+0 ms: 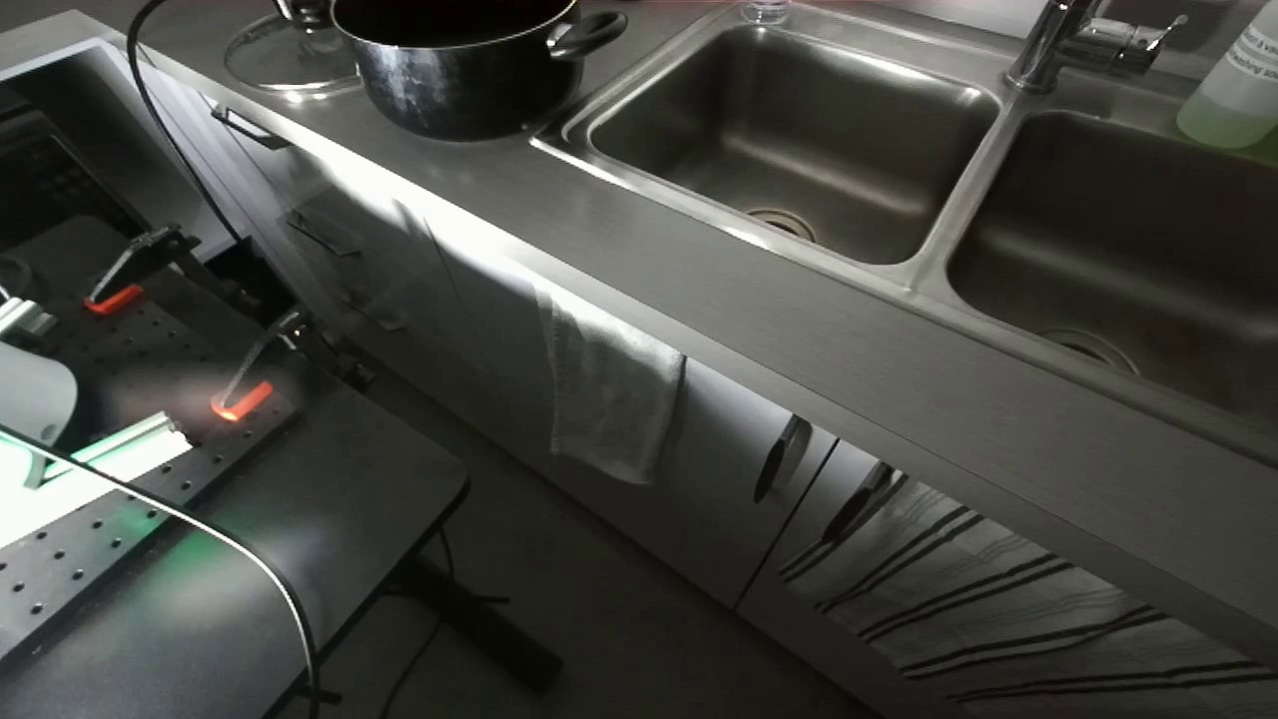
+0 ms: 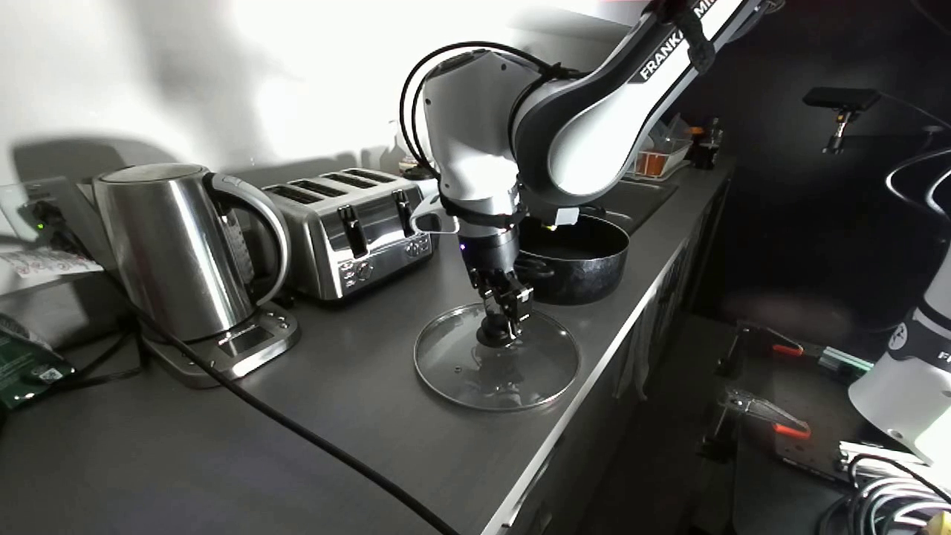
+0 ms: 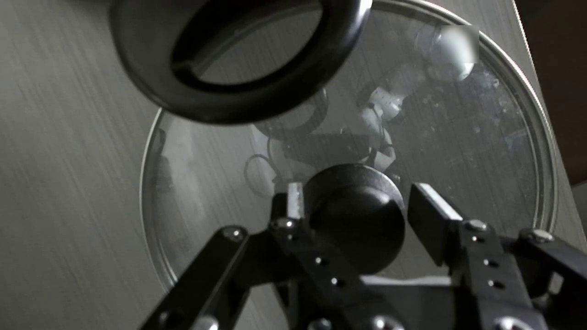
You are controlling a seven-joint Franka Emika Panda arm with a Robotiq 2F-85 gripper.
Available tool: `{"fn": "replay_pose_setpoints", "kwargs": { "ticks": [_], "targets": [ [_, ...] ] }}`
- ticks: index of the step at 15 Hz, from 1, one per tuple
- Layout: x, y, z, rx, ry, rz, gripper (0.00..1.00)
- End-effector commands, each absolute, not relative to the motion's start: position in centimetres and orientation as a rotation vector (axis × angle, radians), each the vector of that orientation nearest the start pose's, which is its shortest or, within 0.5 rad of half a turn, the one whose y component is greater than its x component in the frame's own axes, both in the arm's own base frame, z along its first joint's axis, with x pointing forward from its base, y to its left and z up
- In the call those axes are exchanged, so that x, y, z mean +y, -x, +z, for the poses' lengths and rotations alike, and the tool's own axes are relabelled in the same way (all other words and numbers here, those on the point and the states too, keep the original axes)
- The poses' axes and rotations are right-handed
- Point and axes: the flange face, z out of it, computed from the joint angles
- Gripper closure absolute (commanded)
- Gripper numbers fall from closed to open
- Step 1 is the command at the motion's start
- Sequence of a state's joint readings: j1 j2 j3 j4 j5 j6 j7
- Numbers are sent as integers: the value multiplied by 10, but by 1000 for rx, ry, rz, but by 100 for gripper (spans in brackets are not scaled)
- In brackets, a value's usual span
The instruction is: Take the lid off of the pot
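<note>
The dark grey pot [image 1: 469,85] stands uncovered on the counter in both exterior views [image 2: 587,279]. Its dark side handle [image 3: 238,103] shows at the top of the wrist view. The round glass lid [image 2: 461,371] with a metal rim lies flat on the counter beside the pot; it fills much of the wrist view [image 3: 467,151]. Its black knob [image 3: 360,229] points up. My gripper [image 3: 360,201] is down at the knob with one finger on each side. The left finger is close to or touching the knob; a small gap shows at the right finger. The gripper also shows in an exterior view [image 2: 507,316].
A steel kettle [image 2: 167,253] on its base and a steel toaster [image 2: 356,234] stand along the wall. A black cable [image 2: 312,438] crosses the counter. The counter's front edge is close to the lid. Steel sink basins [image 1: 799,140] lie beyond the pot.
</note>
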State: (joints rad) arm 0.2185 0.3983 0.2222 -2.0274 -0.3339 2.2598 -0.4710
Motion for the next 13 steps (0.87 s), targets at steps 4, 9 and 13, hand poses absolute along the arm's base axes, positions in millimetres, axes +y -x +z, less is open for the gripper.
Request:
{"fn": "replay_pose_setpoints", "kwargs": {
  "ticks": [4, 9, 13],
  "targets": [
    [238, -521, 250, -1787, 2740, 230, 0],
    [237, -482, 269, -1900, 2637, 223, 0],
    [229, -446, 292, -1982, 2532, 205, 0]
  ]
}}
